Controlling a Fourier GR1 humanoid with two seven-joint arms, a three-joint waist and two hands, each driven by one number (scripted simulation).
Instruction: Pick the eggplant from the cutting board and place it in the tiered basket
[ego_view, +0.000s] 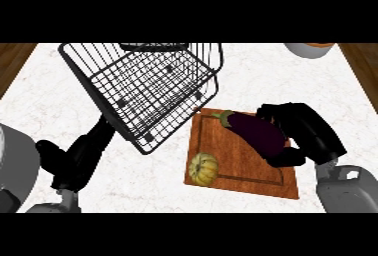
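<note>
- The right hand (304, 131), black and blocky at the end of a grey forearm, lay along the right side of the eggplant (257, 132), its fingers and thumb curled round the fruit from above and below.
- The left hand (77, 155), equally black, showed low at the view's left with its fingers straight and relaxed, holding nothing, its tips near the basket's lower corner.
- The counter (148, 190) was pale white stone with faint marbled veining, edged by brown wood at both sides.
- The tiered basket (148, 90) was an open frame of thin black wire, a fine grid mesh with rounded corners, standing left of the board and overlapping its upper left corner in the view.
- The cutting board (244, 172) was a reddish-brown wooden rectangle with a groove running inside its edge, set slightly askew.
- The eggplant, glossy dark purple and elongated with a green stem cap, lay diagonally on the board's upper right part.
- A small ribbed, yellowish squash (204, 168) sat on the board's lower left corner.
- A round bowl (310, 48) showed partly at the top right edge.
</note>
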